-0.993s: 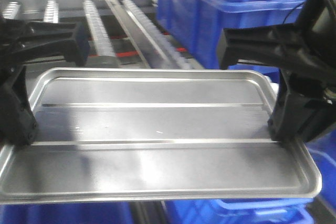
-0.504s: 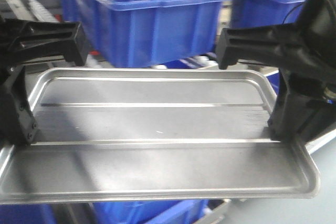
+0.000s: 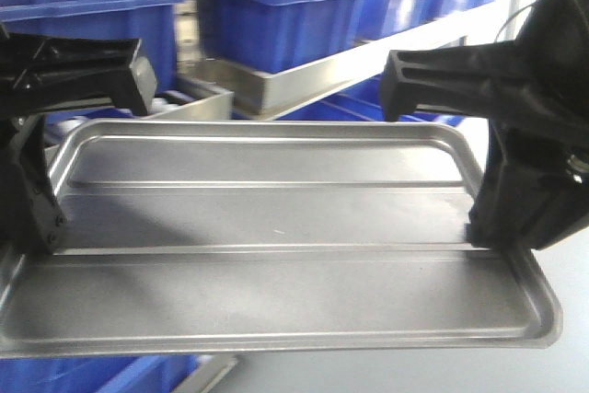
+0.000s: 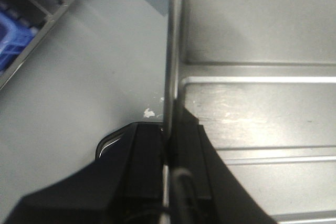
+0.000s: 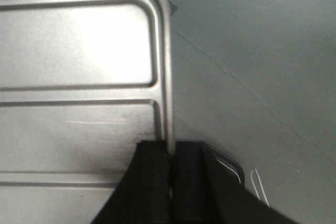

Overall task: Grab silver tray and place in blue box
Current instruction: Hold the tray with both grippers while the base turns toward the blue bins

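Silver tray (image 3: 276, 218): it hangs roughly level between the two grippers, recessed centre and two long ridges facing up. It is clear of the grey surface (image 4: 79, 77) below it.

Left gripper (image 4: 168, 148): sits on the tray's left short rim. The jaws pinch that rim, with one black finger (image 4: 142, 156) outside the tray and the other over the sloped inner edge.

Right gripper (image 5: 170, 156): sits on the tray's right short rim, about midway along it. The jaws are clamped on the rim in the same way, one finger on each side.

Blue box (image 3: 285, 16): one of several stacked blue crates beyond the tray's far long edge, well apart from it. The tray is in none of them. More blue plastic shows under the tray's near left corner.

Metal shelf (image 3: 276, 85): a grey channel slanting past the tray's far edge, between the tray and the crates.

White speck (image 4: 148, 113): lies on the grey surface just beside the tray's left rim.
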Available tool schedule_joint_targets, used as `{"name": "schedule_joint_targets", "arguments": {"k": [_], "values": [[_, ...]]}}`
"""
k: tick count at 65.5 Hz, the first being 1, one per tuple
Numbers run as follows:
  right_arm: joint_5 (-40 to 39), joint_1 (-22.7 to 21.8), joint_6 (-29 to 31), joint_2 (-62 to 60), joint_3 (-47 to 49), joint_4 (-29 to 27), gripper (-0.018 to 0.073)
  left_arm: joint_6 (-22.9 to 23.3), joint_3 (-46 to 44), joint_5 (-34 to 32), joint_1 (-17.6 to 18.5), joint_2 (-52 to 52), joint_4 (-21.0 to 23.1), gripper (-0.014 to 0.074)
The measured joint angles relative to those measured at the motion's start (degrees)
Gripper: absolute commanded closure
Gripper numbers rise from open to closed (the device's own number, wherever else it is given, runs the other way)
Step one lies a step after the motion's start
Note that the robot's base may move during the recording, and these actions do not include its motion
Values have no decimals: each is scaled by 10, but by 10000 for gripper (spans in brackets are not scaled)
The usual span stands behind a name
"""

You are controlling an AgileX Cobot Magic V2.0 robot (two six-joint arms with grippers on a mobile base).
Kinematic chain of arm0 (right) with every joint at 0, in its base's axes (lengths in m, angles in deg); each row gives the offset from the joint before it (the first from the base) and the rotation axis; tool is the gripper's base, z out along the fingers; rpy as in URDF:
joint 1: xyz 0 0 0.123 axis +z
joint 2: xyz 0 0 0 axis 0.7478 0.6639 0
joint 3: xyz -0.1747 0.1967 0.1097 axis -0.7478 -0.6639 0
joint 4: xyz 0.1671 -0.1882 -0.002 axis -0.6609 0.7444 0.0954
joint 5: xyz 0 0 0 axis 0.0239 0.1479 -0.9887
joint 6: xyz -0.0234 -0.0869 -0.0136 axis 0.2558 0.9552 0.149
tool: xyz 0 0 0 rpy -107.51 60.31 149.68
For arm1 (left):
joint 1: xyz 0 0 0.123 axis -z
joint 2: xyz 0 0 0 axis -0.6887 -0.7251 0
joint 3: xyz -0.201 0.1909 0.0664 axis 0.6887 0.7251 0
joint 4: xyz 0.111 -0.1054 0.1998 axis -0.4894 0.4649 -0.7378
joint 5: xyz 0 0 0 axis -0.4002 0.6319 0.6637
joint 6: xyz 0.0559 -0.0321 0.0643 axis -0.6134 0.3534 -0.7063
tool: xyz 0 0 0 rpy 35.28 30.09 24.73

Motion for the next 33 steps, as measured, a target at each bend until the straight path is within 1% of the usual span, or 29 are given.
{"name": "schedule_joint_targets", "arguments": {"k": [33], "values": [[0, 0, 0, 0, 0, 0, 501, 0, 0, 0, 0, 0, 0, 603]]}}
